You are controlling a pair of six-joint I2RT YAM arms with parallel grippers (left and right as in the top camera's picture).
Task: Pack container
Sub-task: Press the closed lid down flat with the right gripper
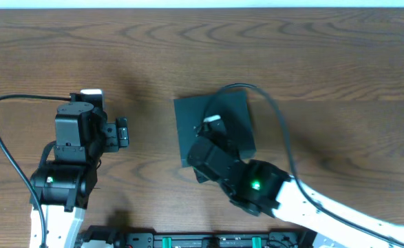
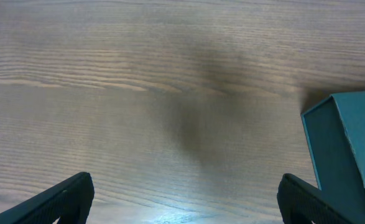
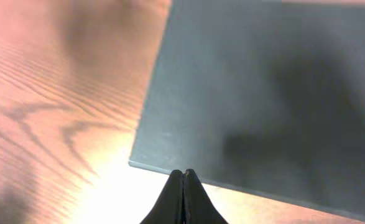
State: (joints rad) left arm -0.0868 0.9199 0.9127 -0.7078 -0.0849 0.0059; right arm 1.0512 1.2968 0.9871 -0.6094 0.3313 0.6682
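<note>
The container (image 1: 222, 117) is a dark teal square box in the middle of the table, its flat top facing up. My right arm (image 1: 257, 186) reaches over it from the front right. In the right wrist view my right gripper (image 3: 183, 173) is shut with nothing in it, its tips at the near edge of the container (image 3: 263, 93) by a corner. My left gripper (image 1: 122, 132) sits to the left of the box and apart from it. It stands open (image 2: 185, 208) over bare wood, and a corner of the container (image 2: 350, 143) shows beside its right finger (image 2: 306, 202).
The wooden table (image 1: 325, 62) stretches around the box. A black cable (image 1: 2, 145) loops on the left by the left arm, and another cable (image 1: 277, 117) arcs over the box's right side. The arm bases stand along the front edge.
</note>
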